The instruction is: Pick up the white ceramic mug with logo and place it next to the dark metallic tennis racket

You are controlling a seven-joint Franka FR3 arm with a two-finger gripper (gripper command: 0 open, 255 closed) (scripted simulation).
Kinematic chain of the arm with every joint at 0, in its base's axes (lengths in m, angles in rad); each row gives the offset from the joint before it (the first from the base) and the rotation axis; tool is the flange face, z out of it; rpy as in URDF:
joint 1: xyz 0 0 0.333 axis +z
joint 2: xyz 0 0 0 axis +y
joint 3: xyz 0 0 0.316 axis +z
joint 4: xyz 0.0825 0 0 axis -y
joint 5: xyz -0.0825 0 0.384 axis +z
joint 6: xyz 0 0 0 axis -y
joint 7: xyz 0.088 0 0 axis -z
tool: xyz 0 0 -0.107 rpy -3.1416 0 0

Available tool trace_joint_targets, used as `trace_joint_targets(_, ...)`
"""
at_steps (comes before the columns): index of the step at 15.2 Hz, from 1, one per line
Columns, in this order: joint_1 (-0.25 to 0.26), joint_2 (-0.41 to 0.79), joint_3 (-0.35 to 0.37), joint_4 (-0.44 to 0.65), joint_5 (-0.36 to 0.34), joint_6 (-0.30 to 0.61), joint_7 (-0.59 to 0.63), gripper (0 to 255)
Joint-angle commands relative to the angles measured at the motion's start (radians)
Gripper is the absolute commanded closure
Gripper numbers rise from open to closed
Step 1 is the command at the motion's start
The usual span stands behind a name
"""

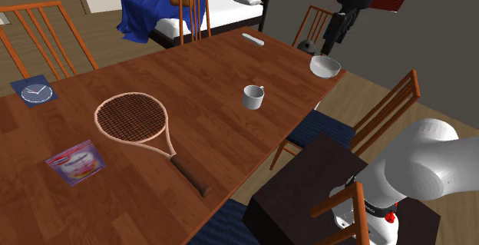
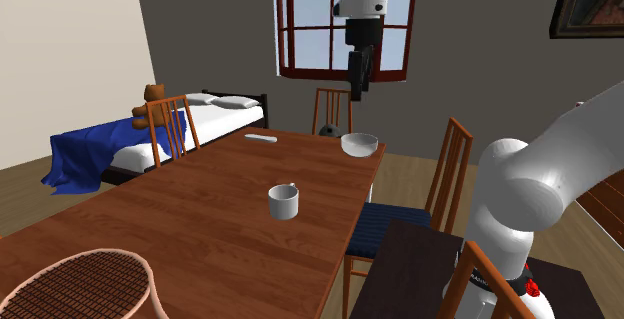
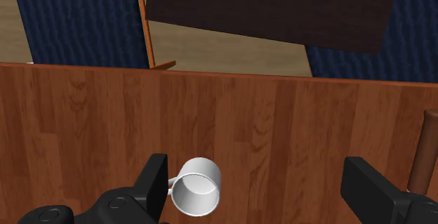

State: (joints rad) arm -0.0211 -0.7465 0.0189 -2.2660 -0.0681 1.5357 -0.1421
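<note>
The mug (image 1: 253, 96) (image 2: 284, 202) (image 3: 198, 186) is a short, plain cylinder in pale white-grey. It has a smooth dull wall, an open round mouth and a small loop handle. It stands upright on the table (image 1: 192, 90), on the side towards the stand and well apart from the racket (image 1: 142, 128).

The racket lies flat nearer the middle of the table. It has an oval frame of pale pinkish tone, a fine dark-brown mesh of strings, a forked throat and a ribbed brown grip. Part of its head (image 2: 75, 285) shows at the second exterior view's lower left.

The table is reddish-brown wood with long, glossy grain.

The gripper (image 1: 331, 48) (image 2: 357, 77) (image 3: 260, 187) hangs high above the table, roughly over the part between the mug and the racket's grip. Its blocky black fingers (image 3: 151, 180) are spread wide and clasp nothing. In the wrist view the mug lies far below, looking close to one finger with its handle turned towards it.

A slim white bar (image 1: 253, 40) lies at the table's far edge. A round clock face on a blue square (image 1: 35, 92) and a flat printed packet (image 1: 74, 161) lie beyond the racket, towards the shoulder view's left.

A slatted wooden chair (image 1: 322, 132) with a ribbed navy cushion stands between the table and the dark box stand (image 1: 330, 190). Behind the table is a bed (image 1: 222, 5) with white pillows and a rumpled blue blanket.
</note>
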Motion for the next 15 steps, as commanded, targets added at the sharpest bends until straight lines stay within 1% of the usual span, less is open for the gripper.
trace_joint_targets(1, 0.0, 0.0, 0.0, 0.0, 0.0, 0.0, 0.0, 0)
trace_joint_targets(8, -0.004, 0.132, -0.006, -0.108, 0.001, 0.247, 0.016, 0)
trace_joint_targets(15, -0.009, 0.328, -0.011, -0.145, -0.002, 0.489, 0.031, 0)
